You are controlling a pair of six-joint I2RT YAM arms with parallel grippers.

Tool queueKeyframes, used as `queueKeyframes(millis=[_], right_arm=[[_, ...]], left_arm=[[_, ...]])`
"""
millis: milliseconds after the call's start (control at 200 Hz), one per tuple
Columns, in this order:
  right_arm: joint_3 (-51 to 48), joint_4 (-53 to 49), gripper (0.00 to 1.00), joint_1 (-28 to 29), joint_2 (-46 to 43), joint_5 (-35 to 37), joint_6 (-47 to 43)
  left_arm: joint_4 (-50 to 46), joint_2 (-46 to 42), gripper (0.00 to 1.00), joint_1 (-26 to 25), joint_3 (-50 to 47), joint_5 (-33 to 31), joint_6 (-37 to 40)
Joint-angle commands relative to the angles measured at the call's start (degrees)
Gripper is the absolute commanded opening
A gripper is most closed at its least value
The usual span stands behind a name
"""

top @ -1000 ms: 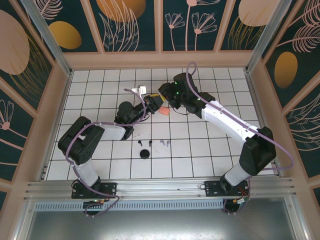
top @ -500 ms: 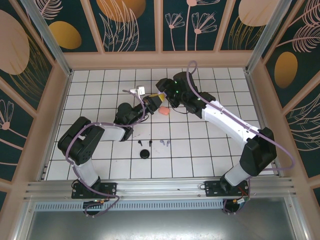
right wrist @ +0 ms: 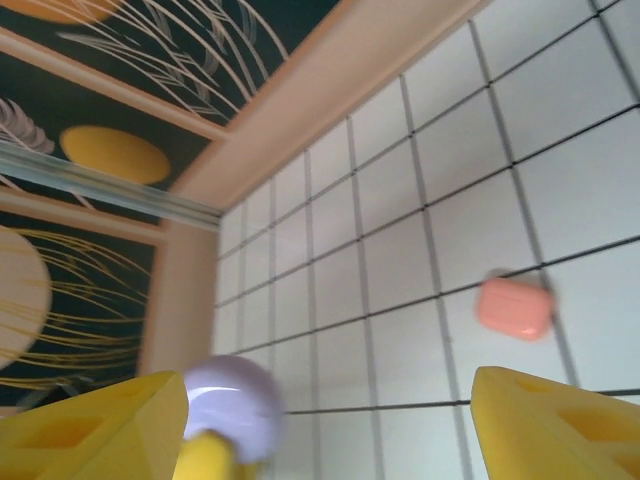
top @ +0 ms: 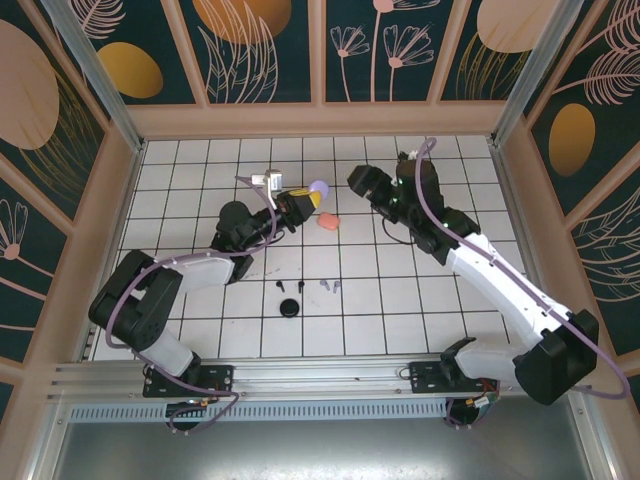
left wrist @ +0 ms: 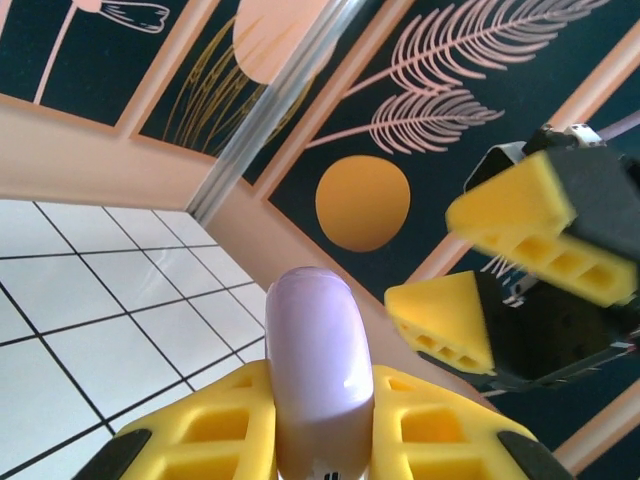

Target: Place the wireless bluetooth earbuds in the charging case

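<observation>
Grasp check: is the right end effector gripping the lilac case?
No, the lilac case is clamped in the left end effector; the right end effector stands open, apart from it.

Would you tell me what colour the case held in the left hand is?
Lilac; the case shows best in the left wrist view.

Top external looks down from high at the near edge over the whole tiled table [top: 400, 300]; wrist cameras sit close (left faces the patterned wall [left wrist: 440, 110], right the table), sharing the lilac charging case [left wrist: 320, 370].
</observation>
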Motion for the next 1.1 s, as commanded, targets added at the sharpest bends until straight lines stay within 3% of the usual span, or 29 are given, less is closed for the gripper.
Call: queueKeyframes(millis=[0, 185, 435, 751, 1096], right_arm=[[-3.7, 6.2, 0.74, -0.6, -4.0, -5.3, -15.6], [-6.9, 8.3, 0.74, -0.6, -6.8, -13.5, -28.2], [-6.4, 9.4, 0.74, -0.6, -3.8, -19.4, -30.3], [-5.5, 9.4, 0.71, -0.6, -0.5, -20.1, -30.1], [-6.2, 9.0, 0.65, -0.6, 1.8, -16.1, -29.3]], left_arm=[[-6.4, -2.5, 0.00, 0.8, 1.1, 8.3, 5.1], [-12.1, -2.5, 0.00, 0.9, 4.5, 16.1, 7.1], [-12.5, -1.4, 0.00, 0.9, 6.6, 20.6, 5.5], [-12.4, -1.3, 0.00, 0.9, 7.5, 21.7, 4.7], [-12.8, -1.7, 0.00, 0.9, 8.4, 22.7, 4.4]])
